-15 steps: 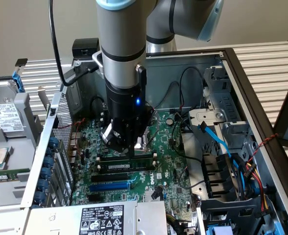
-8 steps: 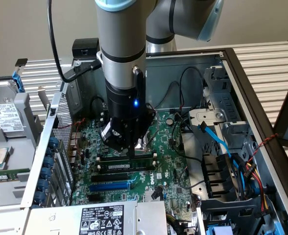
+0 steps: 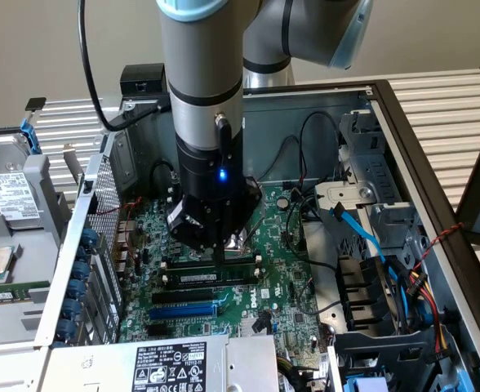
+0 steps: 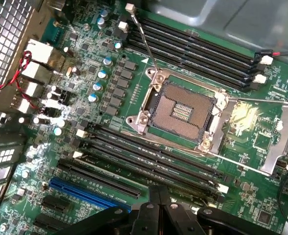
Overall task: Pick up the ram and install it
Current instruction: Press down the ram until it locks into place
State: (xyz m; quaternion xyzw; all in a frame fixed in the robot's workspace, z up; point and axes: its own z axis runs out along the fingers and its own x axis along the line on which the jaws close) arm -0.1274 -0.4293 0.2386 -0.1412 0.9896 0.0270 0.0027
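exterior view: the ram (image 3: 215,277) lies as a long thin stick along a memory slot on the motherboard (image 3: 281,314), its pale label strip facing up, directly under the hand (image 3: 221,245). from how level it sits with the slots around it, i judge it seated or nearly so, though the latches are too small to read. the hand hangs just above the stick, at its twelve o'clock, and whether it touches the top edge i cannot tell. i also cannot tell whether the hand is apart or together; the arm (image 3: 201,98) hides it there, and the wrist view gives dark hand parts (image 4: 158,215) at the edge but no clear gap. the arm stands nearly vertical, which i take to be so that any press goes straight down into the slot.

in the wrist view the open cpu socket (image 4: 183,110) sits mid-board with its silver lever frame swung aside, one bank of black slots (image 4: 198,46) beyond it and another bank (image 4: 149,161) nearer the hand. a blue slot (image 4: 87,193) lies beside that nearer bank.

outward, the board sits in an open case (image 3: 403,122) laid flat, with a blue cable (image 3: 362,233) and a drive cage at three o'clock, and a labelled power supply (image 3: 175,363) at six o'clock. a loose hard drive (image 3: 11,196) rests at nine o'clock outside the case. the case lies on a slatted white counter (image 3: 452,106) before a plain beige wall.
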